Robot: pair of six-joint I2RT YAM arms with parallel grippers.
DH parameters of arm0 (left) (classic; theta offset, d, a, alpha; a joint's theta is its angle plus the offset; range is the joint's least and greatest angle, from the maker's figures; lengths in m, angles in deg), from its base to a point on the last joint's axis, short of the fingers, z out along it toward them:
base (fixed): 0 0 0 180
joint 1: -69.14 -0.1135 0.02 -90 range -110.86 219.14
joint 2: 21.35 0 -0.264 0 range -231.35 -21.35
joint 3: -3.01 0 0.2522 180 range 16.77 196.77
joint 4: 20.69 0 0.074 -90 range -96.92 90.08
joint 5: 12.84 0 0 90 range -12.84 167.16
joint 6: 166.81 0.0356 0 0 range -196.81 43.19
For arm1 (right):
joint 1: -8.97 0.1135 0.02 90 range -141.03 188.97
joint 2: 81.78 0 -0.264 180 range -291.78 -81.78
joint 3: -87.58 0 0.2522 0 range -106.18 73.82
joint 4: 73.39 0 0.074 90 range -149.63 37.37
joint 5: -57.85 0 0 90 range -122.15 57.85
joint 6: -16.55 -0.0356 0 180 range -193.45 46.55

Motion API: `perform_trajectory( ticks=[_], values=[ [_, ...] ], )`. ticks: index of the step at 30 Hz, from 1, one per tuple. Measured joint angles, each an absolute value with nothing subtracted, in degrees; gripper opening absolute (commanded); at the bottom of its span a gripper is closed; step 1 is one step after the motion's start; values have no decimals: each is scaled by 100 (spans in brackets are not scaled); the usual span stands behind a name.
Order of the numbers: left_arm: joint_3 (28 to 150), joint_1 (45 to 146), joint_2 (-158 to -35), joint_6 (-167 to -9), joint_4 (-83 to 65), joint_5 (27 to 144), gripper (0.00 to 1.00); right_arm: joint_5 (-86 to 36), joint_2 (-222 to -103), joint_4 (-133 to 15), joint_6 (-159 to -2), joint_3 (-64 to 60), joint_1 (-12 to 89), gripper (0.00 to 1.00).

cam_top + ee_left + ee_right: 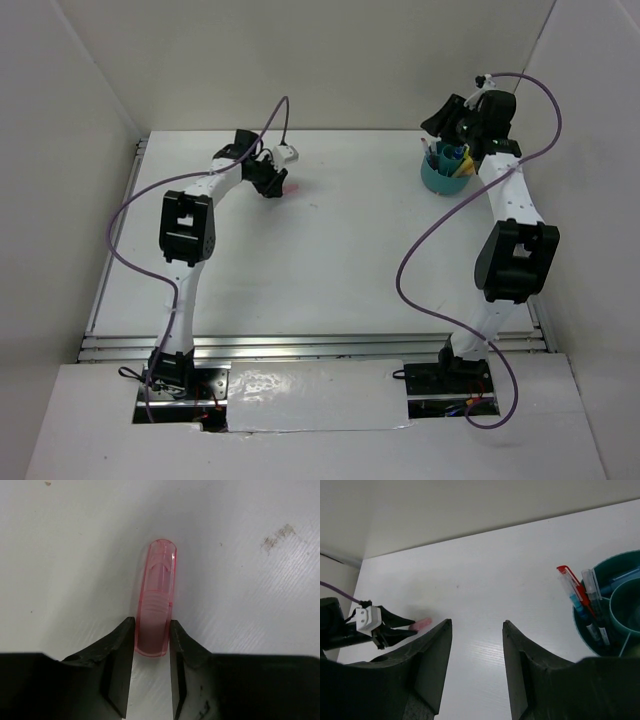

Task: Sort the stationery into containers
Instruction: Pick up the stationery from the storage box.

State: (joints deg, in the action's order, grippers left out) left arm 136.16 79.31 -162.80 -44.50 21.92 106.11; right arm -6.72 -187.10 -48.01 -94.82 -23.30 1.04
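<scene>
1. Closest to the left wrist lens, the left end effector [152, 626] has its two dark fingers pressed against the sides of a translucent pink item [157, 585], clamping it at its near end.
2. The pink item's rounded far end points away from the fingers, low over the white desk [330, 260]. I cannot tell whether it rests on the surface or sits just clear of it.
3. Seen from overhead, this grasp sits in the far half of the desk, left of centre. It is well apart from the teal organiser cup [441, 185], which stands upright at the far right.
4. The right end effector [476, 625] is spread wide, with nothing between its fingers and only desk surface showing in the gap.
5. It hangs near the cup, which appears at the right edge of the right wrist view.
6. A red-clipped pen [574, 584] and several clear-barrelled pens [592, 587] lean in an outer compartment of the cup.
7. The overhead view also shows a yellow marker [460, 165] and something blue inside the cup.
</scene>
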Motion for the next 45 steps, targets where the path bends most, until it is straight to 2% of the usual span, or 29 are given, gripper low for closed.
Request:
perform_trajectory(
  ticks=[5, 10, 15, 18, 21, 33, 45],
  values=[
    [12761, 7938, -15770, -4485, 1855, 10574, 21, -530, -18668, -4731, -9438, -2328, 213, 53],
    [11304, 7916, -14479, -5525, 1448, 10747, 14, -493, -18408, -4425, -9311, -2367, 740, 61],
    [10281, 7955, -12614, -6926, 565, 11101, 13, -294, -18185, -4130, -9457, -2490, 1501, 71],
    [9826, 8104, -11519, -7449, 124, 11212, 13, -78, -18155, -4051, -9761, -2520, 1835, 72],
    [9682, 8303, -10920, -7765, -71, 11285, 13, 84, -18155, -4036, -10179, -2509, 2069, 72],
    [9363, 8654, -10658, -8032, 122, 11184, 11, 843, -18155, -4449, -11108, -2407, 3129, 67],
    [9326, 8676, -10512, -8163, 176, 11188, 10, 899, -18205, -4519, -11245, -2026, 3173, 57]
  ],
)
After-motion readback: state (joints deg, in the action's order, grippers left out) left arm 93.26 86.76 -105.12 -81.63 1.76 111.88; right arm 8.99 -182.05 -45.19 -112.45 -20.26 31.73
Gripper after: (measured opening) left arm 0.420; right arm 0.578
